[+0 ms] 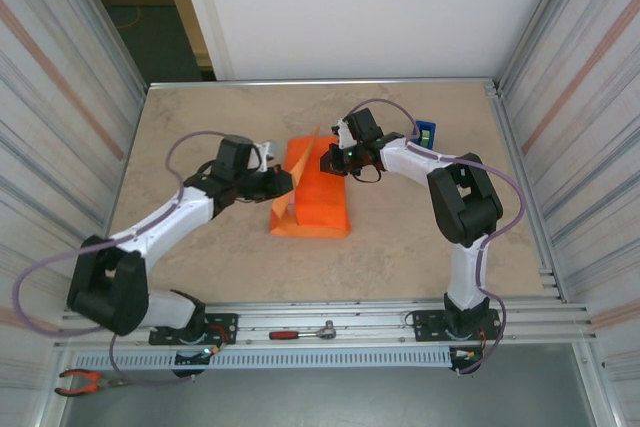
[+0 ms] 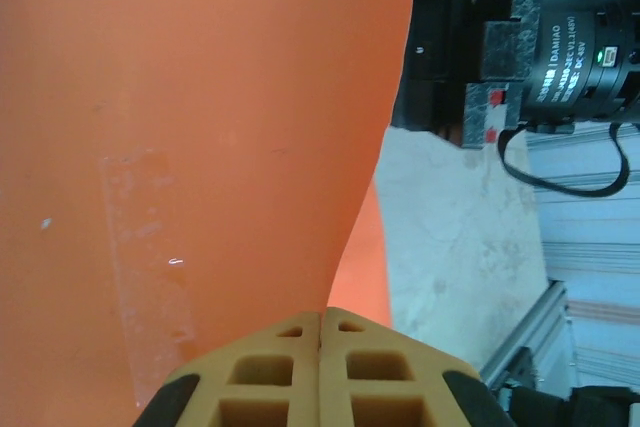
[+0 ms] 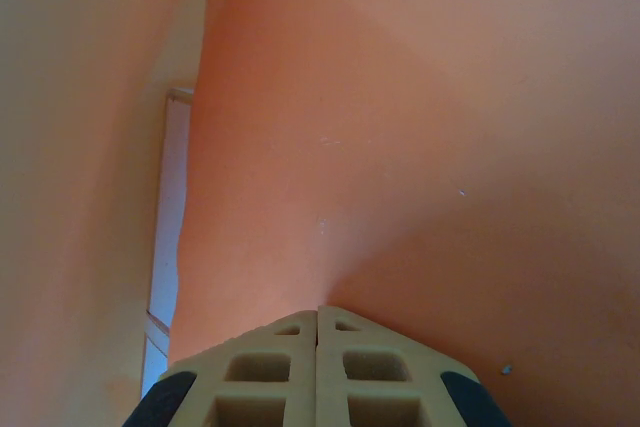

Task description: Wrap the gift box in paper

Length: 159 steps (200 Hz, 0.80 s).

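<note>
Overhead, at the middle of a beige stone-patterned table (image 1: 200, 247): large bright orange sheet of thin paper (image 1: 318, 209), folded up into a sloped wedge, with one flap standing tilted along its left side. At that flap, left gripper (image 1: 288, 183), reaching in from the left. At the wedge's far right corner, right gripper (image 1: 333, 159), reaching in from the right. From the left wrist: tan foam-like fingers (image 2: 270, 377) pressed together, clamped on the lower edge of the orange sheet; strip of clear tape (image 2: 150, 247) stuck on the paper's face. From the right wrist: pale fingers (image 3: 260, 377) likewise closed tight, pinching a crease of the same paper. Near the table's far right, small blue tape dispenser (image 1: 428, 131), well apart from the wedge. On the near metal rail, red-handled ratchet tool (image 1: 302, 332).
</note>
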Each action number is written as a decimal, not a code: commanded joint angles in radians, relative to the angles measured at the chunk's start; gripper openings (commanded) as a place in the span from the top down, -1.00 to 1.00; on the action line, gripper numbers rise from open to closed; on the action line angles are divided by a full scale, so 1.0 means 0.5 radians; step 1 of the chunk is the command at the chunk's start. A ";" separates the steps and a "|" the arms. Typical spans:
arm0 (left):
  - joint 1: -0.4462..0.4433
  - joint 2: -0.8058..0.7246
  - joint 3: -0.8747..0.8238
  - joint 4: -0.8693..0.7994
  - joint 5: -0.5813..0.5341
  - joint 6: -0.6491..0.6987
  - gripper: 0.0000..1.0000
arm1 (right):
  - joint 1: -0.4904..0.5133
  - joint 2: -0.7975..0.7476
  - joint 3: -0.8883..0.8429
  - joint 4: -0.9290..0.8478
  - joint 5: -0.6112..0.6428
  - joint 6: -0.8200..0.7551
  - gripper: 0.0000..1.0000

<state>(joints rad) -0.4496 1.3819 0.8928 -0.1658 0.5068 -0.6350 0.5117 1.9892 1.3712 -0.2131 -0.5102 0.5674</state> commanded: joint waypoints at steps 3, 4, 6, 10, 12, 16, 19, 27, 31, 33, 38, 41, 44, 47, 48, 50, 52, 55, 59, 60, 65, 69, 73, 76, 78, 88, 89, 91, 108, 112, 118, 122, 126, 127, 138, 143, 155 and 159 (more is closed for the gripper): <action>-0.102 0.159 0.121 0.183 0.001 -0.306 0.99 | 0.078 0.185 -0.095 -0.132 0.048 0.019 1.00; -0.105 0.166 0.123 0.187 -0.002 -0.317 0.99 | 0.078 0.185 -0.095 -0.132 0.048 0.019 1.00; -0.109 0.181 0.125 0.196 -0.010 -0.335 0.99 | 0.077 0.185 -0.095 -0.131 0.048 0.019 1.00; -0.125 0.213 0.129 0.227 -0.017 -0.364 0.99 | 0.078 0.185 -0.096 -0.129 0.048 0.022 1.00; -0.130 0.226 0.132 0.239 -0.023 -0.380 0.99 | 0.078 0.185 -0.095 -0.129 0.049 0.022 1.00; -0.143 0.251 0.133 0.272 -0.033 -0.405 0.99 | 0.078 0.186 -0.097 -0.128 0.046 0.024 1.00; -0.152 0.268 0.135 0.287 -0.045 -0.424 0.99 | 0.078 0.186 -0.098 -0.126 0.047 0.025 1.00; -0.179 0.313 0.138 0.331 -0.066 -0.456 0.99 | 0.078 0.185 -0.101 -0.123 0.048 0.028 1.00; -0.188 0.333 0.144 0.347 -0.073 -0.470 0.99 | 0.079 0.188 -0.104 -0.120 0.047 0.029 1.00; -0.194 0.343 0.150 0.352 -0.076 -0.476 0.99 | 0.081 0.189 -0.105 -0.119 0.046 0.031 1.00; -0.210 0.371 0.160 0.363 -0.085 -0.479 0.99 | 0.081 0.187 -0.107 -0.117 0.047 0.031 1.00; -0.223 0.384 0.167 0.370 -0.085 -0.479 0.99 | 0.081 0.189 -0.109 -0.117 0.047 0.031 1.00; -0.232 0.400 0.175 0.373 -0.088 -0.480 0.99 | 0.080 0.188 -0.110 -0.117 0.045 0.032 1.00; -0.241 0.416 0.183 0.374 -0.092 -0.483 0.98 | 0.079 0.188 -0.110 -0.114 0.045 0.036 1.00; -0.245 0.420 0.187 0.374 -0.094 -0.486 0.98 | 0.080 0.188 -0.110 -0.112 0.045 0.035 1.00; -0.250 0.427 0.191 0.374 -0.097 -0.488 0.98 | 0.081 0.188 -0.110 -0.113 0.043 0.035 1.00; -0.253 0.437 0.196 0.374 -0.103 -0.490 0.98 | 0.079 0.188 -0.110 -0.113 0.044 0.036 1.00; -0.262 0.452 0.201 0.378 -0.109 -0.494 0.98 | 0.080 0.188 -0.110 -0.110 0.043 0.036 1.00; -0.276 0.471 0.209 0.390 -0.113 -0.502 0.98 | 0.083 0.191 -0.112 -0.109 0.044 0.036 1.00; -0.277 0.477 0.210 0.393 -0.114 -0.504 0.98 | 0.084 0.191 -0.113 -0.110 0.045 0.037 1.00; -0.289 0.498 0.219 0.411 -0.115 -0.515 0.98 | 0.084 0.191 -0.113 -0.107 0.043 0.037 1.00; -0.298 0.515 0.229 0.422 -0.117 -0.523 0.98 | 0.085 0.197 -0.112 -0.105 0.043 0.037 1.00; -0.305 0.532 0.239 0.428 -0.119 -0.531 0.98 | 0.087 0.195 -0.117 -0.107 0.043 0.037 1.00; -0.313 0.545 0.244 0.437 -0.122 -0.539 0.98 | 0.086 0.195 -0.116 -0.106 0.044 0.039 1.00; -0.316 0.552 0.250 0.442 -0.123 -0.540 0.98 | 0.087 0.194 -0.116 -0.105 0.042 0.040 1.00; -0.338 0.589 0.283 0.457 -0.132 -0.546 0.98 | 0.090 0.199 -0.120 -0.104 0.044 0.040 1.00; -0.339 0.594 0.285 0.456 -0.131 -0.546 0.98 | 0.090 0.198 -0.120 -0.104 0.043 0.040 1.00; -0.346 0.601 0.293 0.455 -0.132 -0.546 0.98 | 0.090 0.197 -0.119 -0.103 0.044 0.040 1.00; -0.373 0.654 0.344 0.457 -0.145 -0.542 0.98 | 0.091 0.198 -0.122 -0.104 0.047 0.043 1.00; -0.379 0.665 0.351 0.457 -0.150 -0.542 0.98 | 0.096 0.199 -0.123 -0.103 0.046 0.045 1.00; -0.385 0.681 0.358 0.462 -0.156 -0.543 0.98 | 0.096 0.200 -0.122 -0.101 0.047 0.048 1.00; -0.389 0.691 0.361 0.469 -0.154 -0.547 0.98 | 0.096 0.199 -0.122 -0.102 0.047 0.046 1.00; -0.394 0.703 0.362 0.479 -0.149 -0.547 0.98 | 0.099 0.199 -0.122 -0.102 0.047 0.046 1.00; -0.393 0.706 0.362 0.480 -0.149 -0.547 0.98 | 0.101 0.198 -0.122 -0.102 0.048 0.046 1.00; -0.399 0.734 0.362 0.482 -0.146 -0.543 0.98 | 0.099 0.199 -0.123 -0.103 0.046 0.048 1.00; -0.401 0.744 0.355 0.482 -0.147 -0.538 0.98 | 0.101 0.198 -0.122 -0.099 0.047 0.049 1.00; -0.402 0.761 0.323 0.497 -0.150 -0.529 0.98 | 0.100 0.200 -0.126 -0.101 0.045 0.052 1.00; -0.402 0.766 0.310 0.506 -0.149 -0.524 0.98 | 0.102 0.203 -0.125 -0.098 0.045 0.052 1.00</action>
<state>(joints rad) -0.6254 1.7470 1.0409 0.0315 0.4164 -0.8951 0.5121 1.9892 1.3674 -0.2070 -0.5102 0.5751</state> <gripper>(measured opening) 0.055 0.058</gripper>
